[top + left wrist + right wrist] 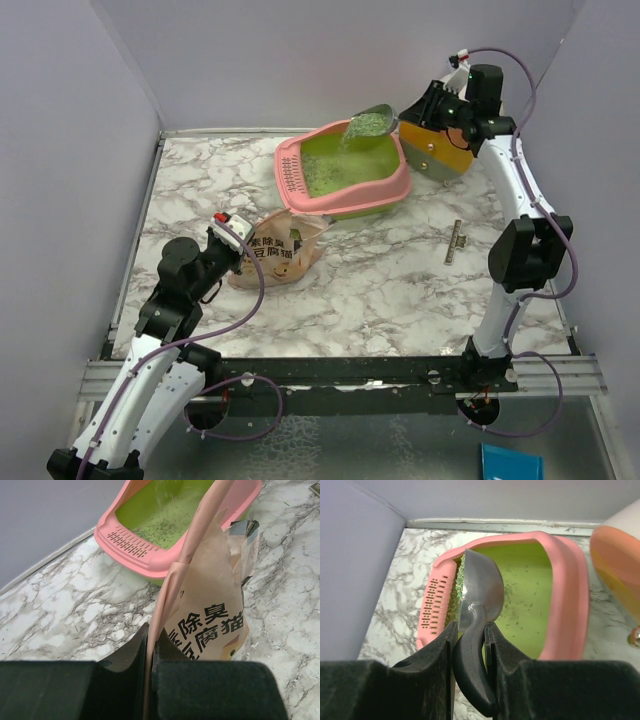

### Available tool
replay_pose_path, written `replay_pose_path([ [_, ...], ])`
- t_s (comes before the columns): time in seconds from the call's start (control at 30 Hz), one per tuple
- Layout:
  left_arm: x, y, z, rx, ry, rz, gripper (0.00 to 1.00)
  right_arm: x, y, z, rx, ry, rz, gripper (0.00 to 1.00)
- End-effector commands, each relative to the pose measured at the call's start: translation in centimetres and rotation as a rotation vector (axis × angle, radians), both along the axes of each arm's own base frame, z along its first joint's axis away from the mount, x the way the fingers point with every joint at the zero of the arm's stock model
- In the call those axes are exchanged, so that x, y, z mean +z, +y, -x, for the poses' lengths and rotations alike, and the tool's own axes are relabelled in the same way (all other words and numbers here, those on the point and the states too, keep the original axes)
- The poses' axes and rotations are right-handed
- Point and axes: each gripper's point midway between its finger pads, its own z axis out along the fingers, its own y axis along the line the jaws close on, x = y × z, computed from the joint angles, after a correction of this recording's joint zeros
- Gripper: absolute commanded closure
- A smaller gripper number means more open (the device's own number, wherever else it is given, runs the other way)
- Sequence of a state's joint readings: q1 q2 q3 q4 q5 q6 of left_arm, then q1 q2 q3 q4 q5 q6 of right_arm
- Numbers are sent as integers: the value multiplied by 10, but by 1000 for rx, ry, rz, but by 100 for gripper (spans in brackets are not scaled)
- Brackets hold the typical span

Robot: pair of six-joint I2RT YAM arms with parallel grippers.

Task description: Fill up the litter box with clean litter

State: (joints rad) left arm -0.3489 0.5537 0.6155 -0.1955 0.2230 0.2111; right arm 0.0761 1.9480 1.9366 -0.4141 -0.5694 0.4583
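Observation:
The pink litter box [394, 187] with its green inside stands at the back middle, grille on its left; it shows in the left wrist view [150, 560] and the right wrist view [570, 600]. My right gripper [470, 630] is shut on the grey metal scoop [480, 587], tilted over the box [372, 122], and greenish litter [352, 135] pours from it. Some litter [165, 525] lies on the box floor. My left gripper [150, 642] is shut on the edge of the tan litter pouch [210, 625] [280, 252], which stands open in front of the box.
The white-orange-yellow round cabinet [440, 150] stands just right of the litter box, next to my right wrist. A small dark strip [456, 241] lies on the marble table at the right. Grey walls close in the back and left.

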Motion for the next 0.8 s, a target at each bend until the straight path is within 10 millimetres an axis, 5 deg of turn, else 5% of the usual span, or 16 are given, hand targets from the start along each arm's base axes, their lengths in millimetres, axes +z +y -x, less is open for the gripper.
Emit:
replay_pose_path([
  [0.0,57,-9,4,-48,-142,90,100,64,-25,11,-99,-172,100,99],
  [0.33,53,-11,4,-55,-134,91,100,104,-46,38,-162,-267,211,99],
  [0.77,56,-13,4,-70,-135,81,100,128,-51,60,-138,-392,309,99],
])
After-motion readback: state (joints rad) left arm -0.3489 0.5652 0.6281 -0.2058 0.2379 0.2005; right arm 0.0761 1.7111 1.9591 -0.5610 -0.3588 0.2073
